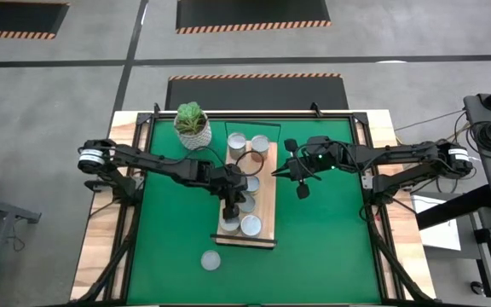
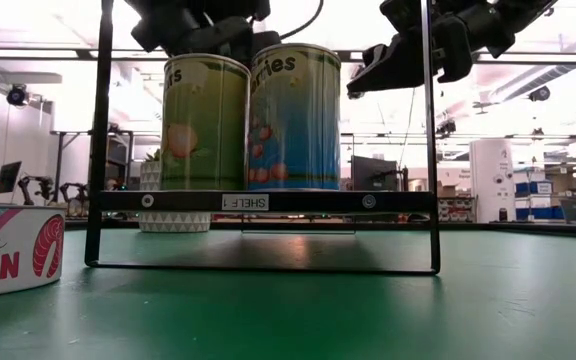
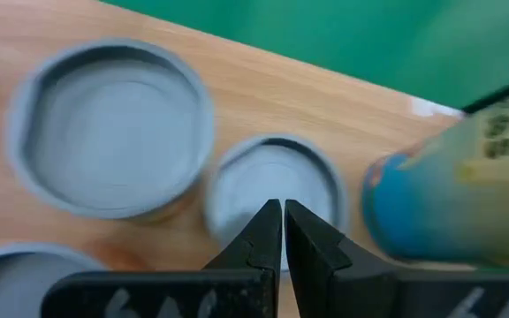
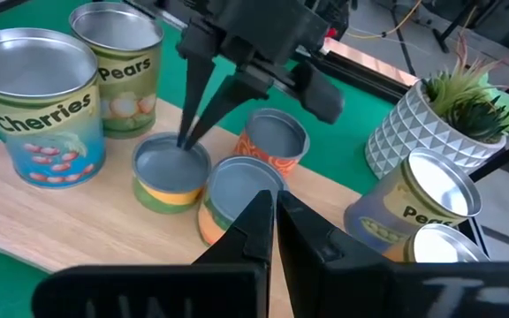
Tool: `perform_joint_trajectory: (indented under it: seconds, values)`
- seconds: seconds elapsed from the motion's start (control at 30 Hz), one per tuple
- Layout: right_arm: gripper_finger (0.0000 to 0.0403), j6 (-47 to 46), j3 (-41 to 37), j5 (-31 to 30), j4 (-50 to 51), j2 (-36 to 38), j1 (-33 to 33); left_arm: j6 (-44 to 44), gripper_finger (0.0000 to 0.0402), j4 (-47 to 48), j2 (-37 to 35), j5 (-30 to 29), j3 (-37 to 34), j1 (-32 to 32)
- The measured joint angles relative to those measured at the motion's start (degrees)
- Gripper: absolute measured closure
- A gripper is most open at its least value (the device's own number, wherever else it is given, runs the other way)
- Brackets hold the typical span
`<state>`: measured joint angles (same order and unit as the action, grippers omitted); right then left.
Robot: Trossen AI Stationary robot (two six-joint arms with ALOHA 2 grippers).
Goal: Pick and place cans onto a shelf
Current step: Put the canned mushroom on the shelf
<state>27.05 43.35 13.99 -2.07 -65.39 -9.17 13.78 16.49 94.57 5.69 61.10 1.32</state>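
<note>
The wooden shelf [image 1: 267, 213] lies on the green mat and carries several cans [image 1: 251, 224]. They include a tall Cherries can [image 4: 38, 106], a Pears can [image 4: 122, 62] and short tins. My left gripper [image 1: 233, 193] is shut, and its tips point down at the silver top of a short green-and-yellow can [image 4: 170, 172]. That can also shows in the left wrist view [image 3: 272, 177]. My right gripper [image 4: 270, 201] is shut and empty. It hovers by the shelf's right side [image 1: 280, 170], above the bare green mat. One can [image 1: 210, 260] stands alone on the mat. My left gripper [image 3: 283, 208] comes from above with its shut fingertips [image 4: 186, 140] at the far rim of the short green-and-yellow can's top [image 4: 162, 159]. The can stands upright on the shelf. I cannot tell whether the tips touch it.
A white pot with a green plant [image 1: 193, 124] stands at the mat's far side, left of the shelf. In the low view a pink-labelled can [image 2: 8, 255] sits at the near left. Bare green mat [image 1: 331, 239] lies to the right of the shelf.
</note>
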Motion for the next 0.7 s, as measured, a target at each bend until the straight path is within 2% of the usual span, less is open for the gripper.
perform_joint_trajectory:
  seconds: [0.1,0.5,0.7]
  values:
    - [0.0394,-0.02,0.00,-0.04,-0.34,0.00,0.00,-0.39,0.0402,-0.10,0.55,-1.56,-0.02,0.02]
    - [0.0394,0.02,0.00,-0.06,-0.44,0.00,0.00,-1.86,0.0402,-0.81,2.46,-1.44,-0.02,0.02]
    - [0.0394,0.00,0.00,-0.08,-0.44,0.00,0.00,-0.66,0.0402,2.05,1.58,-1.72,-0.02,0.02]
